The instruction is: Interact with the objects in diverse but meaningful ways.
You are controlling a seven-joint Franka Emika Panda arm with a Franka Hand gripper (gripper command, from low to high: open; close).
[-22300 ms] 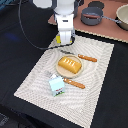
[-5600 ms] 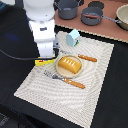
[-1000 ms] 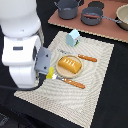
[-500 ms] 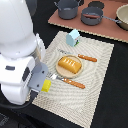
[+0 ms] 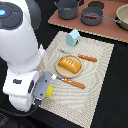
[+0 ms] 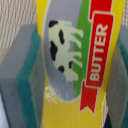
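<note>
Pincer [image 6: 75,75] grips yellow butter packet [image 6: 75,55]; bread loaf [image 5: 69,64] on mat [image 5: 100,75].

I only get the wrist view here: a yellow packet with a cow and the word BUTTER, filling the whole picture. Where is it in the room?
Observer: The gripper holds the butter packet over the near corner of a striped placemat, at the exterior view's left.
Operator: Anything else on that mat?
Observer: A bread loaf on a round board, in the middle.
Operator: Any cutlery?
Observer: Yes, a fork lies in front of the loaf and a knife behind it, both orange-handled.
Operator: And farther back?
Observer: A light-blue carton at the mat's far edge, then grey pots on a brown board.
</note>
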